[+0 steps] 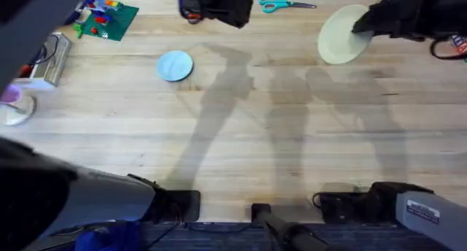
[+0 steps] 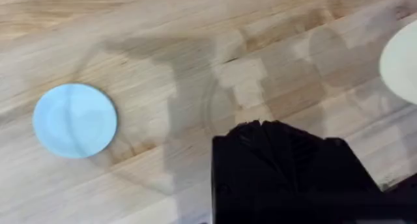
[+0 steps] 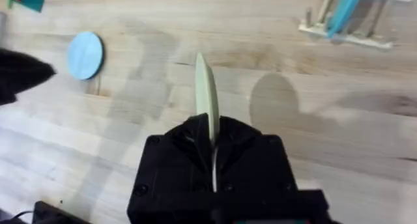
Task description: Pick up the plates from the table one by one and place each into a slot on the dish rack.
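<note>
Cream plate [image 3: 206, 97] clamped edge-on in the right gripper [image 3: 212, 146], lifted above the table [image 1: 292, 134] near its far right corner.
Light blue plate [image 1: 175, 65] lies flat toward the far left; the right wrist view adds the dish rack [image 3: 352, 22]. Left gripper [image 2: 260, 129] fingers: cannot tell. No writing is readable.

— What colours are the plates?
— One plate [image 1: 175, 66] is light blue, plain; the other plate [image 1: 343, 35] is pale yellow-cream, plain too.
— And the table [image 1: 292, 134]?
— Pale wooden planks with brown grain streaks.
— Anything bright?
— Teal-handled scissors [image 1: 277, 3] at the far edge; a green board [image 1: 109, 19] with red, blue and orange bricks at the far left corner.
</note>
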`<state>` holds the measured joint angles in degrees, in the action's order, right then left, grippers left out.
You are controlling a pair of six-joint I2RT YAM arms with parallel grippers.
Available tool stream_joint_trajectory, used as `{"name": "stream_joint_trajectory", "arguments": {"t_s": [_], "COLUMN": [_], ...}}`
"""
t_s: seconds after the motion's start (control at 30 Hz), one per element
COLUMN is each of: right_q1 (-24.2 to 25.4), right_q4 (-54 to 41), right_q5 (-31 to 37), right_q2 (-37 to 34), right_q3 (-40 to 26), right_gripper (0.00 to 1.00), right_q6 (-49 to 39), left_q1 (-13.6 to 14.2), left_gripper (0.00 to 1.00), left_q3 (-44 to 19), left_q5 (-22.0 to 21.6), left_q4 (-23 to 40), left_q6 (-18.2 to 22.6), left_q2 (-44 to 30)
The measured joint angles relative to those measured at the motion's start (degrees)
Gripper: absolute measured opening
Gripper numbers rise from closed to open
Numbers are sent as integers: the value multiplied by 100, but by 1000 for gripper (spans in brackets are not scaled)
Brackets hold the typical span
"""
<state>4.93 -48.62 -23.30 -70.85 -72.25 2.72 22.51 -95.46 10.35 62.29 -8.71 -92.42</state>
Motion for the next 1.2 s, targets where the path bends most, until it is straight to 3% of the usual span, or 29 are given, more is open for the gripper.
{"name": "stream_joint_trajectory", "arguments": {"t_s": [0.37,0.67,1.2], "right_q1": [0,0,0], "right_q4": [-142,-417,-423], "right_q5": [244,784,1070], "right_q2": [777,996,1102], "right_q3": [2,2,1], "right_gripper": [31,31,31], "right_q6": [-17,-19,-20], "left_q1": [-258,-462,-470], "left_gripper": [41,41,50], "left_q3": [0,0,0], "left_q5": [-711,-825,-849], "left_q4": [829,1308,1766], "left_q6": [170,246,258], "left_q2": [916,1458,1818]}}
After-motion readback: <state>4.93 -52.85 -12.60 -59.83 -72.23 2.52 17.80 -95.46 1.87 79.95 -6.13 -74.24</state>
